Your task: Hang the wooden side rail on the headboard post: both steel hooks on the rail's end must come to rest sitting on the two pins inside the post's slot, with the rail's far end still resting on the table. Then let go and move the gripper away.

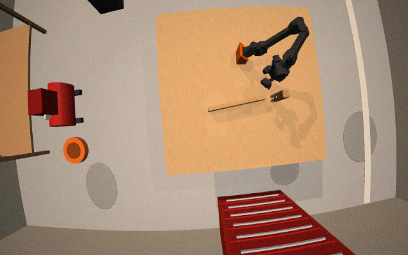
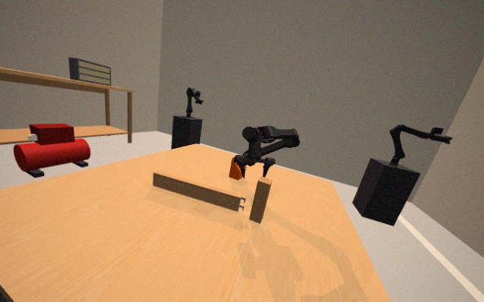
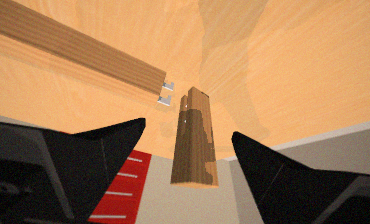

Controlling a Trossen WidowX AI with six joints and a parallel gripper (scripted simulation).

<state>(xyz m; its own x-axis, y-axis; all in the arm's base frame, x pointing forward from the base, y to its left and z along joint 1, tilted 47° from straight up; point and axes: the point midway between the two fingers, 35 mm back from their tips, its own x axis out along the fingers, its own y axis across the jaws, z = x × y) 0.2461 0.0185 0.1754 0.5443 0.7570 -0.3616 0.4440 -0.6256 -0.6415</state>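
The wooden side rail (image 1: 238,104) (image 2: 196,191) (image 3: 86,52) lies on the table on its long narrow edge. Two steel hooks (image 2: 243,203) (image 3: 167,93) stick out of its end, one above the other. They point at the headboard post (image 1: 284,94) (image 2: 260,200) (image 3: 198,150) across a small gap and do not touch it. The post stands upright, and its slot with two small pins (image 3: 186,106) faces the hooks. My gripper (image 2: 255,177) (image 3: 189,128) is open and empty, behind the post on the arm base's side, with its fingers to either side of the post in the wrist view.
The arm's orange base block (image 1: 241,54) (image 2: 236,169) stands on the table (image 1: 190,145) (image 2: 99,236) behind the rail. On the floor off the table are a red tank (image 1: 62,104) (image 2: 53,154) and a red cabinet (image 1: 264,222) (image 3: 121,192). Two other arms stand on dark pedestals behind.
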